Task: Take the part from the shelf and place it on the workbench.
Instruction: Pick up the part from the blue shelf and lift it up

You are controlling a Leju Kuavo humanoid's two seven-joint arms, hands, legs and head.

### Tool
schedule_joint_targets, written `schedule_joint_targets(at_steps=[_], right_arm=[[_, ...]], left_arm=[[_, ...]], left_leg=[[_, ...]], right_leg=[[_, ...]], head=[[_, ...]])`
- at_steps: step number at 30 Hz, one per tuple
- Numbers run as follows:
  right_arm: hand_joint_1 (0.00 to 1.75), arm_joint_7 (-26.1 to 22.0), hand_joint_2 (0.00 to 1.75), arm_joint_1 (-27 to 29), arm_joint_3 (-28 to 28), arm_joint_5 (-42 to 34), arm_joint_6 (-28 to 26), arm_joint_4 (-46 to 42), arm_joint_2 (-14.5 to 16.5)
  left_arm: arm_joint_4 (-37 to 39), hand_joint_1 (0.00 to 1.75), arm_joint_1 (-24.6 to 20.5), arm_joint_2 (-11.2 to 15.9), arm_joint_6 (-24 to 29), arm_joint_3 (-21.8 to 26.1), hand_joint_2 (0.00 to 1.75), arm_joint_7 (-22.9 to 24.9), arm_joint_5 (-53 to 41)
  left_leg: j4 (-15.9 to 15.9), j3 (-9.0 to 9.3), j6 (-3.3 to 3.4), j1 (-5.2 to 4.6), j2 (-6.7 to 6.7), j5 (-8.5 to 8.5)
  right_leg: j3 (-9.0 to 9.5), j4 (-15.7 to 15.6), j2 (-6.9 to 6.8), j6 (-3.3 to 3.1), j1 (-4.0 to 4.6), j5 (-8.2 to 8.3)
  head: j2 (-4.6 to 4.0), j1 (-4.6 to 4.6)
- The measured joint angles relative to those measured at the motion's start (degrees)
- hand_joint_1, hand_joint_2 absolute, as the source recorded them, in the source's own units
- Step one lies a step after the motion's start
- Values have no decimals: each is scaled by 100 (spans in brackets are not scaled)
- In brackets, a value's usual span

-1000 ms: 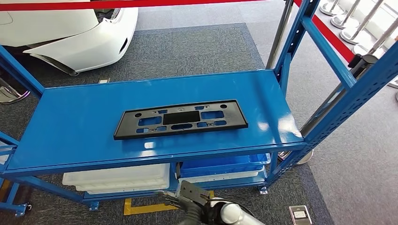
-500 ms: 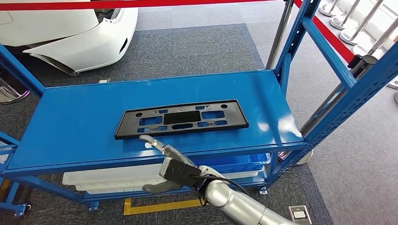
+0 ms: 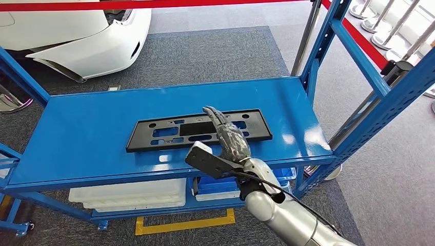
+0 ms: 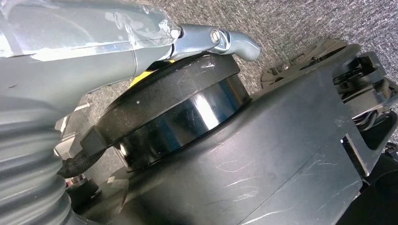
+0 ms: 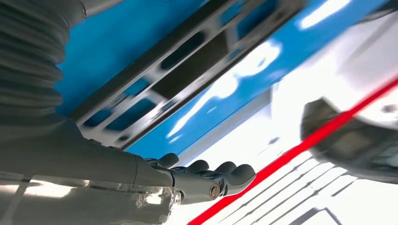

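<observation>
Seemingly empty, fingers extended, right hand (image 3: 232,138) hovers over flat black slotted part (image 3: 169,131).

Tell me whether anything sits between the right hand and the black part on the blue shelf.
Nothing visible does. The right hand is above the black part, fingers extended over its right half, and the blue shelf around it is bare. Contact cannot be judged from these views.
</observation>
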Motion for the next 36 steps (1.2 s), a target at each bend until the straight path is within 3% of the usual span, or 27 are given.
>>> schedule_joint_targets(at_steps=[1,3,6,15,25,32,36], right_arm=[[0,613,175,-14,-16,652,186,-83,-95],[0,1231,175,-63,-44,1350,621,-109,-229],[0,1482,175,-173,-62,1699,1031,-47,-381],[0,1391,175,-441,-53,1525,1255,353,-620],[0,845,175,-908,8,948,1355,1218,-740],[0,133,175,-1111,33,-320,1558,1856,-741],[0,50,175,-1149,75,-680,1589,2017,-726]], left_arm=[[0,0,-3,-1,1,-2,175,17,-2],[0,0,-13,-5,2,-4,175,62,-5],[0,0,-26,-12,2,-6,175,121,-7],[0,0,-39,-18,-15,-13,175,160,-60],[0,0,-53,-18,-62,-44,175,137,-163],[0,0,-64,-18,-85,-76,175,136,-207],[0,0,-72,-18,-89,-84,175,133,-243]], left_leg=[[0,-1,0,0,0,0],[0,-2,0,0,0,0],[0,-3,0,0,0,0],[0,-6,1,1,0,0],[0,-8,1,2,-3,0],[2,-12,1,2,-7,0],[1,-14,1,2,-7,0]], right_leg=[[0,0,0,0,0,0],[0,0,1,1,-1,1],[0,0,1,2,-1,2],[-1,0,-1,3,-1,1],[-2,0,-4,3,-2,2],[-3,0,-8,3,-4,2],[-4,0,-9,3,-3,2]], head=[[0,-1],[0,-1],[0,2],[0,-3],[0,1],[0,6],[0,4]])
